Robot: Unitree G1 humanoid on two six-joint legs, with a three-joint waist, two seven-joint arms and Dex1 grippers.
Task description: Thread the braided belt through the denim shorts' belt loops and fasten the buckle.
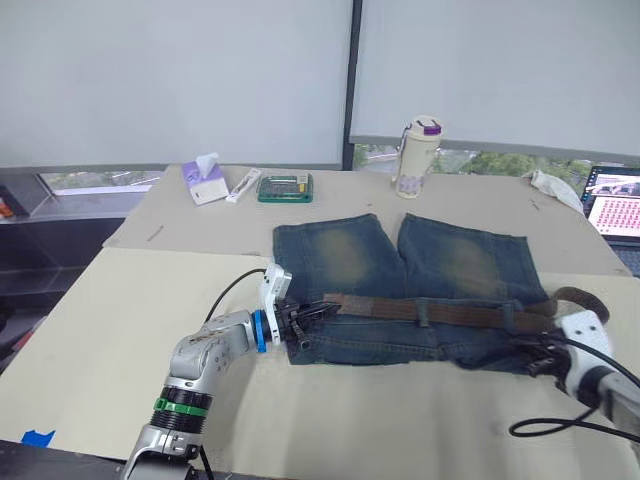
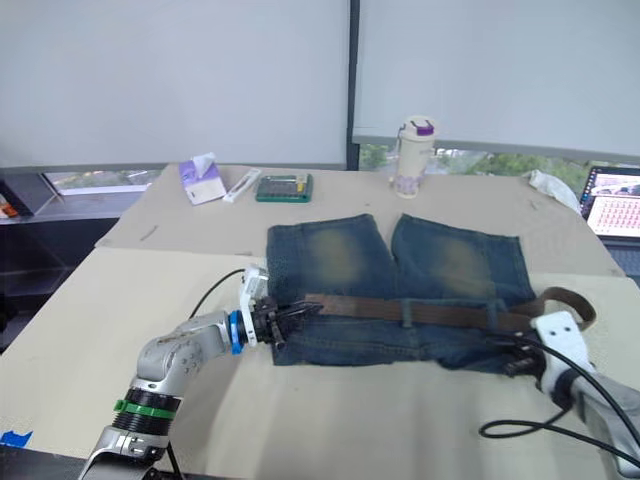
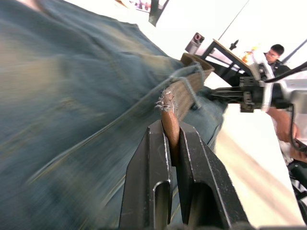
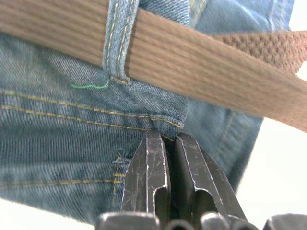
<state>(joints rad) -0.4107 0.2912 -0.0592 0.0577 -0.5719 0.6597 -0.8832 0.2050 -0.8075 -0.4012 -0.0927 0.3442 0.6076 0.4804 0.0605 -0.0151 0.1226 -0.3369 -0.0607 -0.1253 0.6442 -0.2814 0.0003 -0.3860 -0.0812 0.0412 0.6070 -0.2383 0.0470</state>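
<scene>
You had the braided belt [image 1: 440, 311] run through the denim shorts' [image 1: 400, 290] belt loops [image 4: 117, 43], left gripper [image 3: 172, 143] clamped on its frayed tip, right gripper [image 4: 165, 143] pinching the waistband; fastening looked undone.

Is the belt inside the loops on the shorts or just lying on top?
Inside. The braided belt passes under a belt loop on the denim shorts, and its tip is pinched in the left gripper.

Beige table [image 1: 120, 330] before white window blinds [image 1: 170, 80].
</scene>
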